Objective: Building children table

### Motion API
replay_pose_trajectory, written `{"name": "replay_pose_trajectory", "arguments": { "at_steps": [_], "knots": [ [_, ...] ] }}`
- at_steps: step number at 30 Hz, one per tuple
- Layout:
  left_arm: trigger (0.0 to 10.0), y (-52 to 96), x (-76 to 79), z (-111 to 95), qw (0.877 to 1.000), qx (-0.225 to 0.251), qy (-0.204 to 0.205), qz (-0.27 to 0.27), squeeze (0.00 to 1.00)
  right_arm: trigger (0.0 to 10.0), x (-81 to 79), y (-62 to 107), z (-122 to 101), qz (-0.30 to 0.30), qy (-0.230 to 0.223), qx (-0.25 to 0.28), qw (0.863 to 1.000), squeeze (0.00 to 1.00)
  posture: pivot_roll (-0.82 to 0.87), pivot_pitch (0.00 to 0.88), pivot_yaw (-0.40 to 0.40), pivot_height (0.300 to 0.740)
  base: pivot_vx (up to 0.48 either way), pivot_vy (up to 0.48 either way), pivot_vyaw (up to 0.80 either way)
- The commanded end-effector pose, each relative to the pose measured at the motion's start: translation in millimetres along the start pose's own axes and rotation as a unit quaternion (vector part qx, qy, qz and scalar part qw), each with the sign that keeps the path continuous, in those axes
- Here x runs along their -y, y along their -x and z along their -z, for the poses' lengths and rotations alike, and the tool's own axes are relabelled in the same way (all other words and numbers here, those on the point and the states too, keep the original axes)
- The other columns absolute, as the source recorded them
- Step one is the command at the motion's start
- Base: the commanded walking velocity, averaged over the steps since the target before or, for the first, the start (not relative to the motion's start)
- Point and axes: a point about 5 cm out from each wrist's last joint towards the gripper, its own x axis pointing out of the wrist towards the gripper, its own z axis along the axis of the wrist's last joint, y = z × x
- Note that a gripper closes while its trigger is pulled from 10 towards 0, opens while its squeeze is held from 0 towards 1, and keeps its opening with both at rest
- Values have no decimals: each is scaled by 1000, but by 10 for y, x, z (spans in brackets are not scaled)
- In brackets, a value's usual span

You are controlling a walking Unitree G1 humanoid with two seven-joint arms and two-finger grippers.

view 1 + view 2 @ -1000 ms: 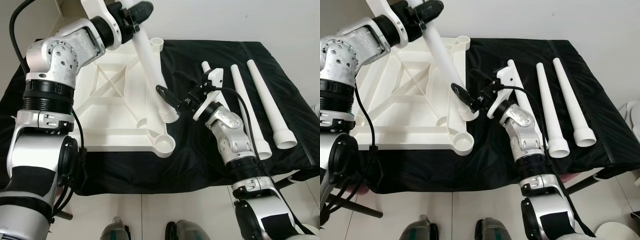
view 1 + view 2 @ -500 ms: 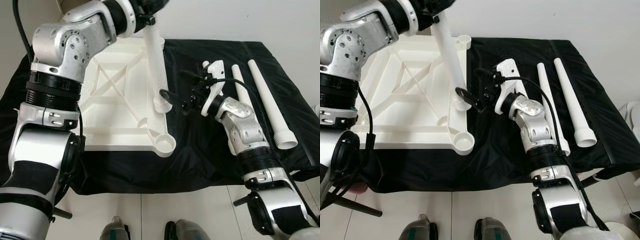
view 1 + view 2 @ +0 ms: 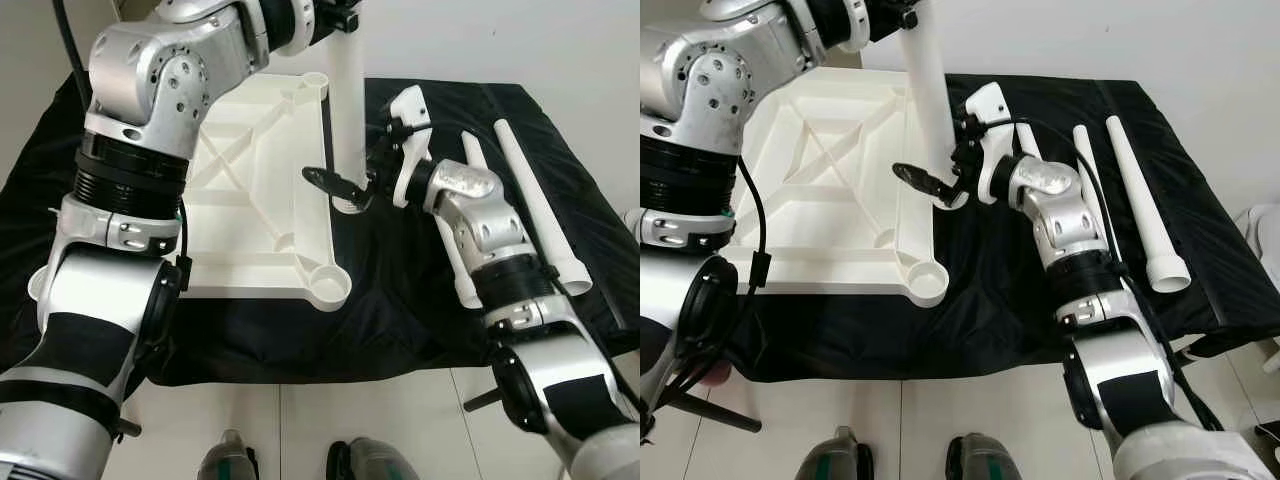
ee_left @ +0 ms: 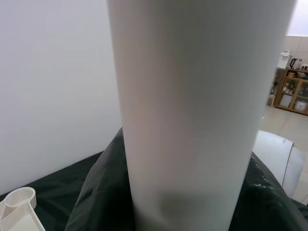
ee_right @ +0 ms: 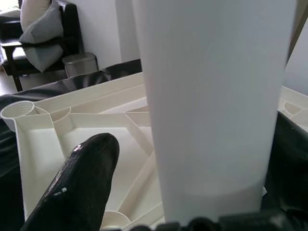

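A white table leg (image 3: pixel 348 110) stands nearly upright, with its lower end just over the right edge of the upturned white tabletop (image 3: pixel 250 170). My left gripper (image 3: pixel 335 12) is shut on the leg's top end, and in the left wrist view the leg (image 4: pixel 192 110) is very close. My right gripper (image 3: pixel 345 185) reaches in from the right at the leg's lower end and stands open, one black finger (image 5: pixel 77 187) a little apart from the leg (image 5: pixel 211 96). The other finger is hidden behind the leg.
Three more white legs lie on the black cloth (image 3: pixel 400 300) at the right: one at the far right (image 3: pixel 1140 195), one beside it (image 3: pixel 1087 165), one partly under my right arm (image 3: pixel 460 280). A round corner socket (image 3: pixel 328 285) faces up near me.
My left arm has swung the leg from a slant to nearly upright and carried it to the right. My right gripper has stayed near the leg's lower end at the tabletop's edge.
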Motion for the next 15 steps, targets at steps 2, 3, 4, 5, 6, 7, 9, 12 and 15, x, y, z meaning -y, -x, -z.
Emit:
{"name": "replay_pose_trajectory", "arguments": {
  "at_steps": [2,3,4,5,6,7,9,12,15],
  "knots": [
    [10000,-9,126,-98,998,10,-25,56,0,10000,37,-6,18,0,10,-15,1000,0,-98,0,-35,740,0,0,0],
    [10000,-9,128,-98,998,10,-25,57,0,10000,52,-10,18,3,11,-16,1000,0,-99,0,-34,740,0,0,0],
    [10000,-8,128,-98,998,10,-25,57,0,10000,62,-13,17,6,12,-17,1000,0,-99,0,-34,740,0,0,0],
    [10000,-8,128,-96,998,10,-25,57,0,8118,77,-18,19,11,8,-19,1000,0,-100,0,-34,740,0,0,0],
    [10000,-7,128,-94,998,9,-25,56,0,8118,88,-21,21,14,6,-20,1000,0,-100,0,-34,740,0,0,0],
    [10000,-7,128,-94,998,9,-25,56,0,8118,88,-21,21,14,6,-20,1000,0,-100,0,-34,740,0,0,0],
    [10000,-9,128,-95,998,10,-24,56,0,5451,107,-25,27,20,6,-25,999,0,-100,0,-35,740,0,0,0],
    [10000,-11,129,-115,998,13,-23,55,0,3059,117,-25,75,23,-3,-37,999,0,-99,0,-35,740,0,0,0],
    [10000,-11,141,-124,998,15,-23,58,0,3294,116,-25,92,26,-3,-36,999,0,-100,0,-32,740,0,0,0]
  ]
}}
